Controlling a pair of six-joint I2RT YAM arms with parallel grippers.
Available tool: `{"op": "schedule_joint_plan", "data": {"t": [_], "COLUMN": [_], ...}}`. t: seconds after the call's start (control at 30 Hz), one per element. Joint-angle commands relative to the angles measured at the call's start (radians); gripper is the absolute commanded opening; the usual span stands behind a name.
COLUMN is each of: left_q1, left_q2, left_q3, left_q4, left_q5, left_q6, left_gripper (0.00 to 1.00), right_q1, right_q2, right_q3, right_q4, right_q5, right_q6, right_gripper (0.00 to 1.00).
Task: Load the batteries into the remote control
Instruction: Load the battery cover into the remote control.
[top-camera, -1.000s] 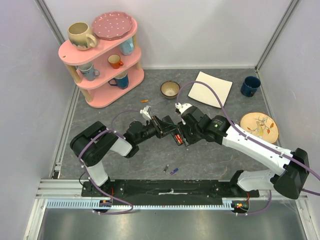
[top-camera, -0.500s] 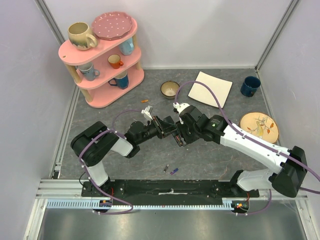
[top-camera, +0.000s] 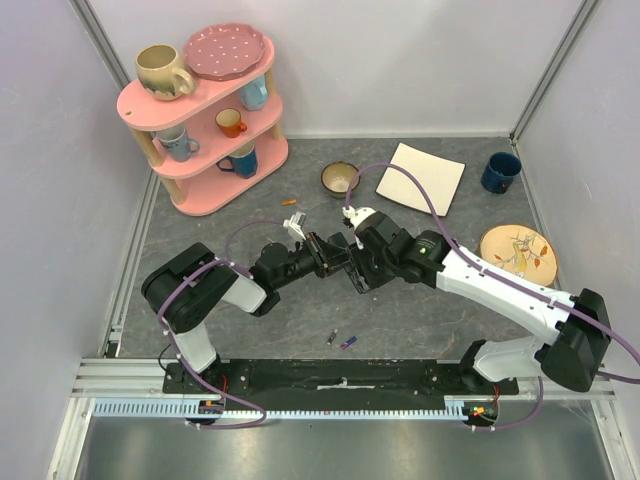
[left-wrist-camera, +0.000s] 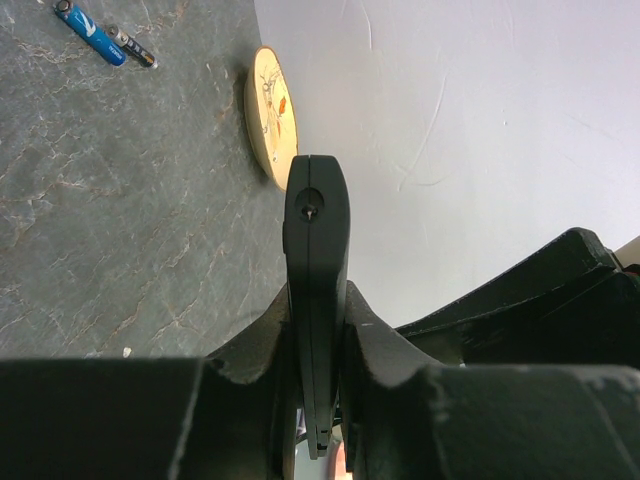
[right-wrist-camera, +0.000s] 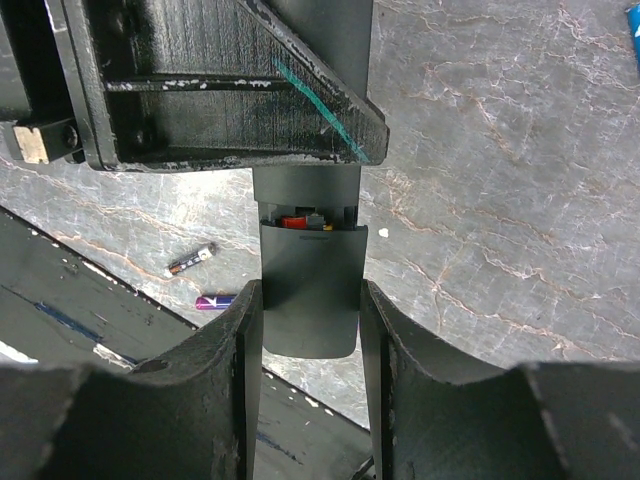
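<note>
Nearest the arm bases, two loose batteries (top-camera: 339, 340) lie side by side on the grey table (top-camera: 250, 330), one dark and one purple. They sit well apart from both grippers.

Further in, at the middle of the table, the two arms meet around the remote control (right-wrist-camera: 308, 290), which is held up off the surface. The left gripper (top-camera: 333, 258) has its fingers (left-wrist-camera: 250, 350) pressed against the two flat faces of the remote, so the left wrist camera sees it edge-on, sticking out past the fingertips. The right gripper (top-camera: 356, 272) comes from the opposite end. Its fingers (right-wrist-camera: 215, 370) are closed in on the remote's two long edges, with the free end lying between them. The gap looks nil on both sides.

Between the two grips the battery bay shows as a narrow opening, with a red battery (right-wrist-camera: 295, 221) inside it just above the edge of the cover.

Beyond the grippers, an orange battery (top-camera: 290, 202) lies alone. Past it are a small bowl (top-camera: 340, 179) and a white square plate (top-camera: 421, 177). A patterned plate (top-camera: 518, 255) sits off to the right, and a pink shelf (top-camera: 205, 120) of mugs stands in the far left corner.
</note>
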Motion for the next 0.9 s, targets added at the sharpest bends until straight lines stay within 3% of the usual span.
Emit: {"op": "schedule_joint_plan", "data": {"t": [0.0, 0.87], "left_q1": [-0.007, -0.011], "left_q2": [-0.002, -0.018], "left_q3": [0.029, 0.030], "left_q4": [0.211, 0.211], "left_q5": [0.009, 0.003], "left_q6": [-0.010, -0.008], "left_gripper": [0.02, 0.02], "right_q1": [0.006, 0.010], "right_q2": [0.008, 0.015], "right_q3": [0.006, -0.036], "right_q4": [0.030, 0.051], "right_q5": [-0.012, -0.015], "right_q6": [0.004, 0.018], "right_gripper": [0.19, 0.19]}}
